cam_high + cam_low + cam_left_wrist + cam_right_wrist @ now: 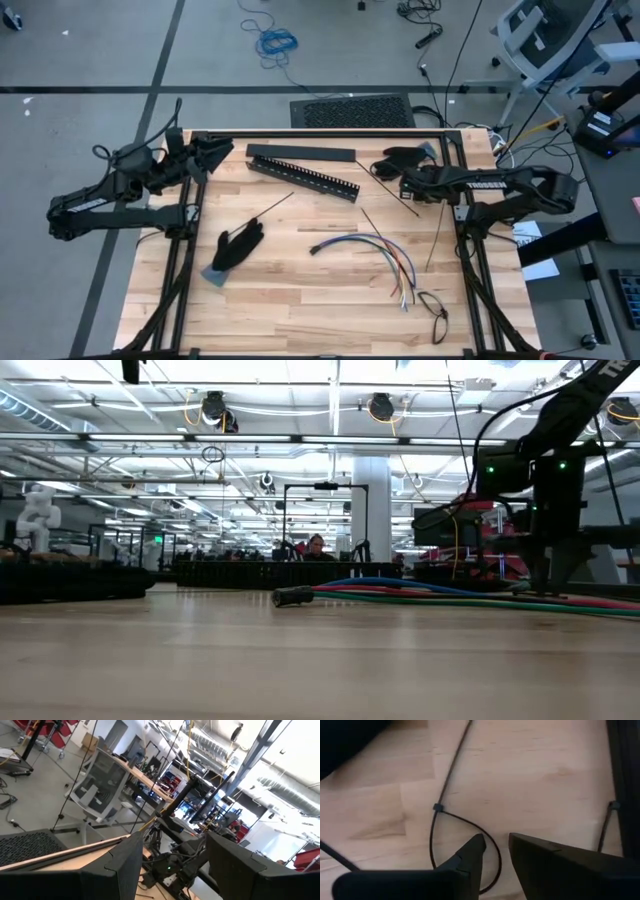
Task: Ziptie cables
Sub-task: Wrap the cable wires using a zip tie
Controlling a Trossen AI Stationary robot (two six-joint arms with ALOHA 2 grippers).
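Nearest the front edge of the counter (300, 310) lies a black looped wire (433, 312), and just behind it the cables (372, 250) fan out loose, coloured ends spread, none bundled yet. A black glove (237, 245) rests to their left, well apart.

Farther back, the right claw (495, 847) hangs low over the wood, its fingers a narrow gap apart and gripping nothing. A ziptie (465, 837) already closed into a loop lies directly under the tips, its tail running away across the boards.

Judging by this, the step in hand is picking up that ziptie; the next move calls for lowering the tips onto the thin strap and pinching it cleanly, then carrying it over to the cables.

The slotted bar (305, 175) lies toward the back. The left claw (170, 865) waits at the far left corner, fingers spread and empty.

Readable brand lettering shows on the right arm.
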